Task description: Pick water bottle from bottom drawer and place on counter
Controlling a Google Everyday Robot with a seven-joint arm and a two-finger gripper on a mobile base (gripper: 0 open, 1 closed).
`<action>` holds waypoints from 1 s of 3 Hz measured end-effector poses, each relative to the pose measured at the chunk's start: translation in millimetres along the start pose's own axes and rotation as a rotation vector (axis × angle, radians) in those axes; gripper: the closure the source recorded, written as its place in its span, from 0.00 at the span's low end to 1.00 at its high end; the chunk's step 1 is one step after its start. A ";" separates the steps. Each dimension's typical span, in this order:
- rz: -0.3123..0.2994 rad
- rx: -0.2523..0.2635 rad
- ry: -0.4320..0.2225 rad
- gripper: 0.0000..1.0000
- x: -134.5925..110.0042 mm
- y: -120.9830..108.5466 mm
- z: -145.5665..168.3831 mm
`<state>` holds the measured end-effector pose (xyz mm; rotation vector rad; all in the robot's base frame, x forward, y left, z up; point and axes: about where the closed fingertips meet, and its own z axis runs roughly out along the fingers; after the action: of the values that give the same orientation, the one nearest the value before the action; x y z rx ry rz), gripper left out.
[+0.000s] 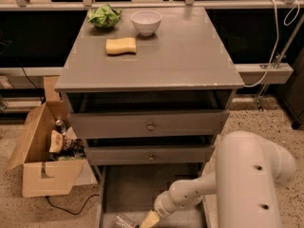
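Big white arm [251, 184] fills the 4 o'clock corner, forearm [192, 194] stretched toward 8 o'clock. The gripper [149, 219] sits low at 6 o'clock.

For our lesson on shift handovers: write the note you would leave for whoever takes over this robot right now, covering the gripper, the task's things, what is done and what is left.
Gripper: low inside the bottom drawer, at the picture's lower edge, just right of the water bottle. Whether it grips the bottle cannot be told.
Water bottle: lying on the drawer floor, near the front.
Counter: holds a sponge, a white bowl and a leafy green item at its back left.
Done: bottom drawer open, arm reached in.
Left: grasp the bottle, lift it, set it on the counter.
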<state>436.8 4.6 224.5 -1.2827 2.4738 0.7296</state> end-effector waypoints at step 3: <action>-0.009 0.111 -0.021 0.00 -5.0 7.9 99.4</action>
<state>433.2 65.8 145.7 -1.2388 2.4535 0.5916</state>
